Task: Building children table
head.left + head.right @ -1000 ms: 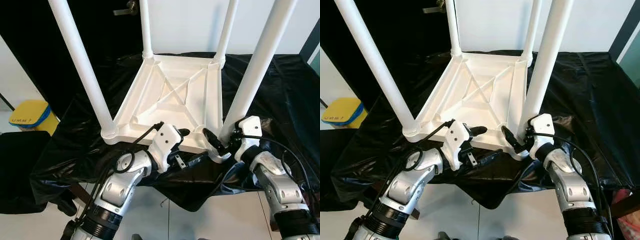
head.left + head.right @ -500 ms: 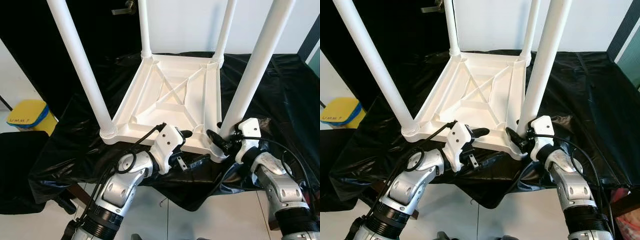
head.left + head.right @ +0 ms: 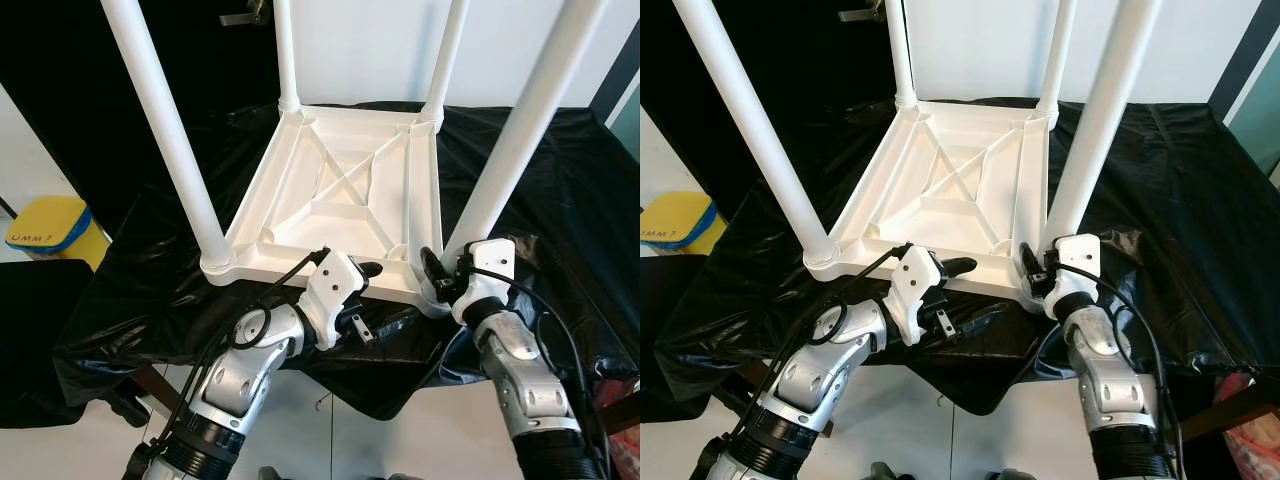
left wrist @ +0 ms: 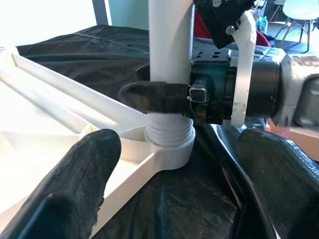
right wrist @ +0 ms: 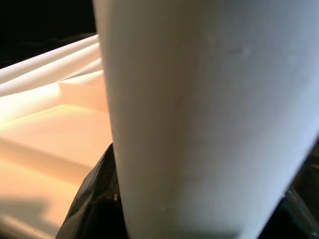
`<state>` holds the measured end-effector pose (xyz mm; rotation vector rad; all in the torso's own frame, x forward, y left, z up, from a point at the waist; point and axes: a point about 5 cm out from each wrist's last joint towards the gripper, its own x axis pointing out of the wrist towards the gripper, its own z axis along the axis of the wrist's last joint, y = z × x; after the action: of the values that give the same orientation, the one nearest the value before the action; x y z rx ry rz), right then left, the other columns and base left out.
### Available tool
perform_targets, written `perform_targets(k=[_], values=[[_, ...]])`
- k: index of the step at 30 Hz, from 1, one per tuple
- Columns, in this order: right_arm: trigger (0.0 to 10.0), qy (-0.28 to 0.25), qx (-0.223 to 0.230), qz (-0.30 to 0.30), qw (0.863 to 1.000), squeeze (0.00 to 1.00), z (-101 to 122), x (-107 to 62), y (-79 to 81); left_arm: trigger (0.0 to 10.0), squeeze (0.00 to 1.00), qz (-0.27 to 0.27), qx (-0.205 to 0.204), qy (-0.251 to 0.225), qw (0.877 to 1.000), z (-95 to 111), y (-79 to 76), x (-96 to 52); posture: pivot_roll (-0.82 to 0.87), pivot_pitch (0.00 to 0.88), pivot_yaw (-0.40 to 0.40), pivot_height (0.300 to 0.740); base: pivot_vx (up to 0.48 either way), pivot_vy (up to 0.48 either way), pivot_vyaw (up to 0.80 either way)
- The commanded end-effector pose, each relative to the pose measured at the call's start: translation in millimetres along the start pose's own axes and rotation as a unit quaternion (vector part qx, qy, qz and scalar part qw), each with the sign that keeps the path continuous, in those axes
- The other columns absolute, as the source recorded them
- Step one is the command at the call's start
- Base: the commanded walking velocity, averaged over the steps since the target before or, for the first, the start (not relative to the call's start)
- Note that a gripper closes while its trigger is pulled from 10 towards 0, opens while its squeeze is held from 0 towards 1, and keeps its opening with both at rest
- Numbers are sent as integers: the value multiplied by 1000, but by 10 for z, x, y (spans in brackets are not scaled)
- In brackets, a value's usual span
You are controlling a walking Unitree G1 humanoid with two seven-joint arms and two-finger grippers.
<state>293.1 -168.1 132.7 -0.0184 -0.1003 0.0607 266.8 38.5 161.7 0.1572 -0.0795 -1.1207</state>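
A white children's table (image 3: 340,190) lies upside down on black cloth (image 3: 570,180), its legs pointing up. My right gripper (image 3: 437,275) is shut on the base of the near-right leg (image 3: 520,130). In the left wrist view one of its fingers (image 4: 154,97) wraps that leg (image 4: 171,40) just above the threaded collar. In the right wrist view the leg (image 5: 199,114) sits between dark fingers (image 5: 94,199). My left gripper (image 3: 383,295) is open at the table's near rim, one finger (image 3: 365,268) above the edge and the other below, touching nothing.
The near-left leg (image 3: 165,140) stands tall just left of my left arm. A yellow and blue object (image 3: 45,225) lies on the floor at the left, with a dark seat (image 3: 30,340) in front of it. The cloth's front edge hangs over white floor tiles.
My right gripper has turned about the near-right leg, staying around its base. The left gripper has stayed at the near rim. The camera has shifted slightly.
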Motion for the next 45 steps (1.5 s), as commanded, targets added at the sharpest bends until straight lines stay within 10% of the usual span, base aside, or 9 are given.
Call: perform_targets(k=[1,7,32,35,36,37,45], values=[[10000,47,0,-68,997,0,-173,-72,-110,10000,0,18,-13,9,1000,-55,6,-17,-129,72,3,740,0,0,0],[10000,52,25,-169,984,0,-194,-108,-41,10000,0,20,-14,10,1000,-57,-4,-25,-113,64,1,740,0,0,0],[10000,47,25,-166,985,0,-127,-148,111,10000,0,25,-23,3,999,-20,-48,-35,-93,74,-1,740,0,0,0],[10000,41,26,-163,985,82,-108,-130,109,10000,0,27,-22,3,999,-17,-36,-38,-93,73,-1,740,0,0,0],[10000,37,25,-161,986,835,-93,-123,102,10000,0,27,-21,3,999,-14,-33,-38,-93,73,-1,740,0,0,0],[10000,30,25,-155,987,1000,-70,-115,96,10000,0,27,-21,2,999,-10,-31,-39,-95,74,0,740,0,0,0],[10000,8,23,-111,994,1000,11,-97,58,10000,0,28,-22,1,999,-2,-31,-37,-98,79,0,740,0,0,0]])
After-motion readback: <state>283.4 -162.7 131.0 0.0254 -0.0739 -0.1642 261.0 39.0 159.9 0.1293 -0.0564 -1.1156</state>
